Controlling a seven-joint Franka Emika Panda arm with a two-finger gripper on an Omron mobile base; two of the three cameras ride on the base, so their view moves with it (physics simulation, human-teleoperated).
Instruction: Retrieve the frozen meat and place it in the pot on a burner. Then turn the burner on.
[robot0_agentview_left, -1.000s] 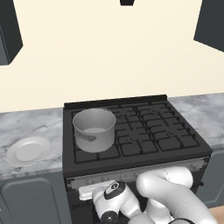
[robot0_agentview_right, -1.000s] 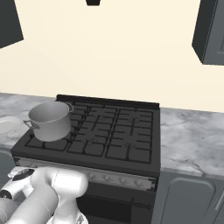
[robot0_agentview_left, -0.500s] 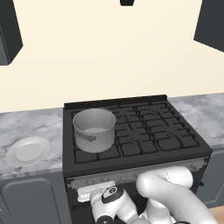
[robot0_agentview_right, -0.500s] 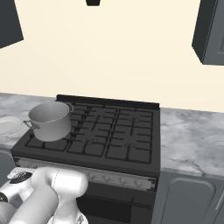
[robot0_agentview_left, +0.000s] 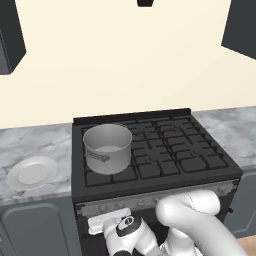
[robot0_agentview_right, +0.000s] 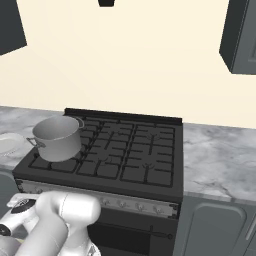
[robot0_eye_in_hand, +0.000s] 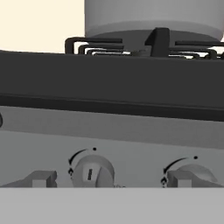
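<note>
Hand view looks straight at the stove's grey front panel, where the two small light grey fingertips (robot0_eye_in_hand: 41, 178) rise far apart, one at the lower left and one at the lower right, so the two-finger gripper (robot0_eye_in_hand: 111, 180) stands spread wide and holds nothing. Between the tips, nearer the left one, sits a round grey control knob (robot0_eye_in_hand: 92, 171) with a dark pointer mark; a second grey knob (robot0_eye_in_hand: 192, 173) lies just behind the right tip.

The main risk, as I judge it, is picking the wrong knob: both lie near the fingers, and closing on the one that does not feed the burner under the pot would light a neighbouring grate. A grip that lands off-centre could also slip off the knob's rim without turning it.

Above and beyond the fingers, the round grey brushed-metal pot (robot0_agentview_left: 107, 148) stands on the black cast-iron grid burner (robot0_agentview_left: 107, 172) at the front left of the stove. Whether the small red steak lies inside cannot be told.
</note>
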